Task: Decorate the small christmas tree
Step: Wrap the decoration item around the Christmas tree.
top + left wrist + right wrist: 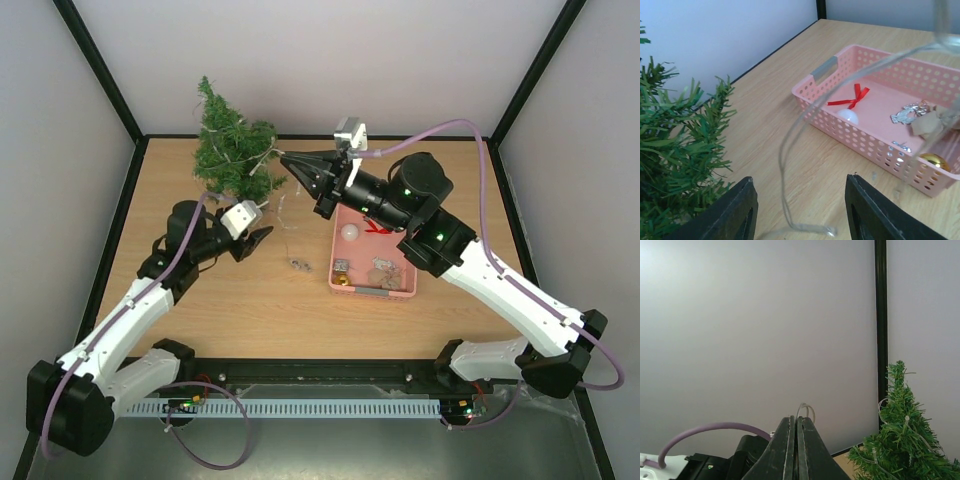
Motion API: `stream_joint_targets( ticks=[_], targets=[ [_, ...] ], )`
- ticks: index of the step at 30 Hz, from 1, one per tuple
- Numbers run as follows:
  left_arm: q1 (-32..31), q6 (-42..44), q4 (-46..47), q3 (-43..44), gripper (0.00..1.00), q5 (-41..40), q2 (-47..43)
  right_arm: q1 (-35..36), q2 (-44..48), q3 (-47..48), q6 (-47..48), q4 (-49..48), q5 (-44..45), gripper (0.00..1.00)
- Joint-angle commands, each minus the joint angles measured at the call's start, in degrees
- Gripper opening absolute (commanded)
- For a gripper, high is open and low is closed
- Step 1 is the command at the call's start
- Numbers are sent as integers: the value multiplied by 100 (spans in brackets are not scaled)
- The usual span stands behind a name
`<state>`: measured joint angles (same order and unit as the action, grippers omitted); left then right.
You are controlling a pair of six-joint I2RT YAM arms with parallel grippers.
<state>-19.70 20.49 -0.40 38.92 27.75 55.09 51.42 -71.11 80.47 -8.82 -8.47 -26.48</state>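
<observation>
The small christmas tree (230,148) stands at the far left of the table, with a thin clear light string (289,212) partly draped over its branches. My right gripper (287,161) is shut on a loop of that string (805,409), held in the air just right of the tree (900,442). From there the string hangs down to the table. My left gripper (260,238) is open and empty, low beside the tree's base. In the left wrist view the string (790,150) dangles between the open fingers of my left gripper (800,178), with the tree (680,150) at the left.
A pink plastic basket (405,290) lies right of centre. It holds a white ball with a red bow (849,114), a silver ornament (907,112) and a gold ball (935,161). A small grey piece (298,265) lies on the table. Walls close in the left, right and back.
</observation>
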Motion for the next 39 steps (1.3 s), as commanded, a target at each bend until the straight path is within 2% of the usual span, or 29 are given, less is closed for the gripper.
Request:
stream_joint_targets(
  ticks=[1,8,9,13,14,19,22,27,39],
  targets=[
    [-33,248,627,-108,50,-151,77,26,189,22,-41,-292,-85,2],
    [-42,271,1000,-158,44,-49,104,33,229,-69,-88,-377,-125,2],
    [-42,243,1040,-169,39,33,101,31,242,-93,-98,-389,-116,2],
    [-42,182,711,-78,5,43,37,32,301,-120,-3,-307,65,2],
    [-38,129,597,-49,3,-103,-34,27,320,-126,67,-252,176,2],
    [21,-380,438,56,2,-1122,-785,27,422,-138,616,77,986,2],
    [173,-716,441,385,2,-1436,-1107,29,394,-29,900,179,1496,2],
    [434,-989,81,1219,2,-1757,-1019,28,254,171,1309,88,1980,2],
    [953,-835,284,2559,2,-2635,-354,32,-454,816,2145,-582,2411,2]
  ],
)
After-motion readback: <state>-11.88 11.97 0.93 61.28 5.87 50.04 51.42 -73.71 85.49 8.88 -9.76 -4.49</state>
